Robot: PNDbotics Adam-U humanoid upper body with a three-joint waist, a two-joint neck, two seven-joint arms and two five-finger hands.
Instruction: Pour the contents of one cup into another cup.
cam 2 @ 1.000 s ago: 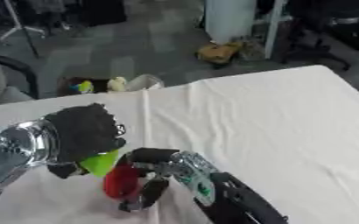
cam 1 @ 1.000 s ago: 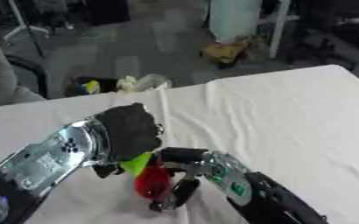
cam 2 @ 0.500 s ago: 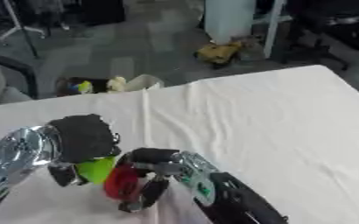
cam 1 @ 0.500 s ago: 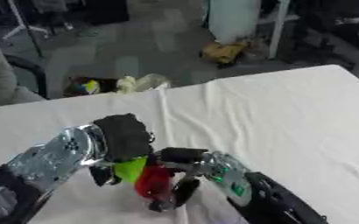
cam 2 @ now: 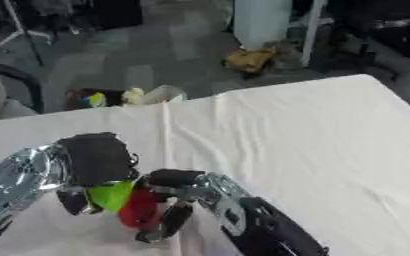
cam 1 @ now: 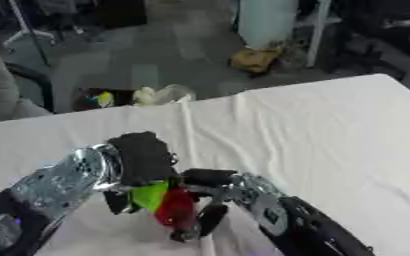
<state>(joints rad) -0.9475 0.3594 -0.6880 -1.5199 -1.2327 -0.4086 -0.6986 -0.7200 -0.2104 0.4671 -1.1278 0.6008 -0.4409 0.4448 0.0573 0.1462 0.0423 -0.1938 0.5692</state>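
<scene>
Green cup (cam 1: 149,196) touching red cup (cam 1: 177,209), hands gripping.

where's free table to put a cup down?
Bare white cloth spans the table's right side up to the far edge. Crowded at lower left: left hand with green cup meets right hand with red cup.

The left arm (cam 1: 55,182) is shiny silver with a black hand (cam 1: 143,160). The right arm (cam 1: 283,222) is black and silver.
</scene>
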